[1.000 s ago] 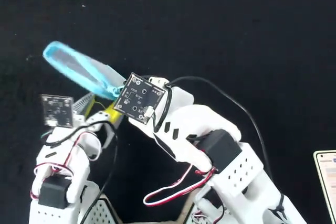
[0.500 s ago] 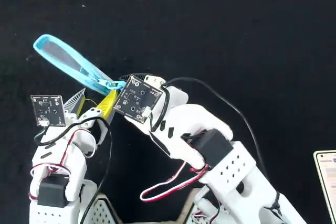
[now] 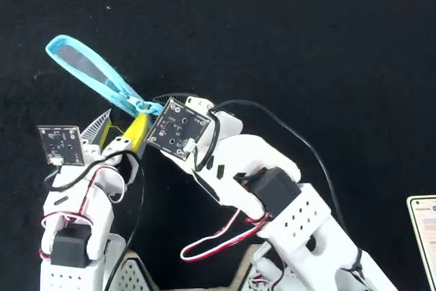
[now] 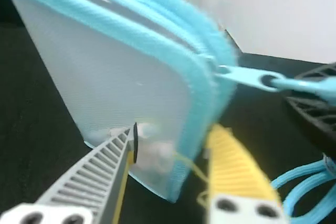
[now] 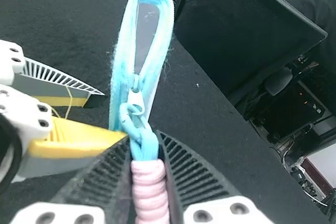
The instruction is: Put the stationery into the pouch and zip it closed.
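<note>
Light-blue mesh pouch (image 3: 85, 69) held on edge above black table (image 3: 306, 52), upper left of high view. Right gripper (image 5: 144, 150) jaws clamped on blue zipper pull loop (image 5: 137, 129). Left gripper (image 3: 121, 127) jaws, grey and yellow, pressed against pouch's lower corner.

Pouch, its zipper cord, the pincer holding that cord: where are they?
pouch (image 3: 85, 66): high view, its clear side panel.
zipper cord (image 5: 137, 124): right wrist view, blue loop at the slider.
right pincer (image 5: 142, 142): right wrist view, midway between fingertips, clamping that cord.
</note>
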Controlling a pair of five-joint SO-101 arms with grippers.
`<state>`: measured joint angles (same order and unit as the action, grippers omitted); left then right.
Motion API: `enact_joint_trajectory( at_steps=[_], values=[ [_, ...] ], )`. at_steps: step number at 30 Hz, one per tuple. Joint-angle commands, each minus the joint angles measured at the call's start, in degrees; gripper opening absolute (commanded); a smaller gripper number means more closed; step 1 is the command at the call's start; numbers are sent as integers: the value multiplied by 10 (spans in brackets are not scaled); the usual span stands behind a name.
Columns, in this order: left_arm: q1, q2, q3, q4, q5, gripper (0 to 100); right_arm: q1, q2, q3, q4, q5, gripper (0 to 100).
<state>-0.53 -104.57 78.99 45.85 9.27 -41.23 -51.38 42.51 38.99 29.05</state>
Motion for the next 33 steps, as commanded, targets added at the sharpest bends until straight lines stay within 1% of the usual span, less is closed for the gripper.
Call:
enact_joint_trajectory(
  at_steps=[1,2,4,7,11,15,20,22,26,28,31,33],
  values=[
    [-6,-1,-7,-12,-12,59,11,0,-4,-16,-6,11],
    [-6,-1,-8,-12,-15,26,11,0,-4,-16,-6,11],
    [-6,-1,-9,-12,-25,44,11,0,-4,-16,-6,11],
    [-6,-1,-14,-12,-45,27,11,0,-4,-15,-6,11],
    [-6,-1,-15,-12,-83,30,8,0,-4,-15,-6,11],
    [-6,-2,-20,-11,-98,30,7,0,-8,0,-6,11],
    [-3,-2,-79,60,-109,30,6,-27,-6,9,-6,11],
    [11,-2,-104,93,-109,30,6,-54,-3,10,-8,11],
    [51,-1,-115,119,-109,36,6,-101,5,24,-54,11],
    [57,-1,-117,121,-105,69,6,-105,6,26,-67,11],
    [57,-1,-116,122,-105,134,6,-105,5,25,-69,11],
    [58,-1,-113,127,-105,158,6,-105,6,25,-69,11]
  ],
)
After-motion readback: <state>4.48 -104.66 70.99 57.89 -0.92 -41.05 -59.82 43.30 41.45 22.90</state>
